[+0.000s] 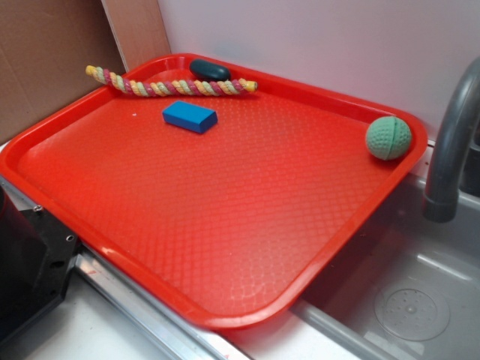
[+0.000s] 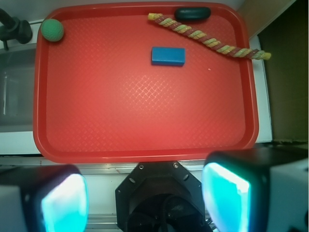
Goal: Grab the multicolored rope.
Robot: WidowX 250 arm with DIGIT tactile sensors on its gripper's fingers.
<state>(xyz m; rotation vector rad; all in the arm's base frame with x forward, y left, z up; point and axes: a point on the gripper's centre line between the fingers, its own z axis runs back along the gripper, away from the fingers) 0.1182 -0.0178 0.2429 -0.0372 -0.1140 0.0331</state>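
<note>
The multicolored rope [image 1: 171, 85] lies along the far edge of the red tray [image 1: 225, 225], one yellow end hanging over the left rim. In the wrist view the multicolored rope [image 2: 208, 42] runs diagonally across the tray's [image 2: 145, 121] top right corner and over its right rim. My gripper [image 2: 145, 203] hangs high above the robot base, well off the tray's near edge. Its two cyan fingertips [image 2: 226, 195] stand wide apart with nothing between them. The exterior view does not show the gripper.
A blue block [image 1: 190, 116] sits just in front of the rope. A dark oval object [image 1: 210, 71] rests behind it against the rim. A green knitted ball [image 1: 388, 138] sits in the right corner. A grey faucet [image 1: 454, 142] and sink [image 1: 405, 300] lie to the right.
</note>
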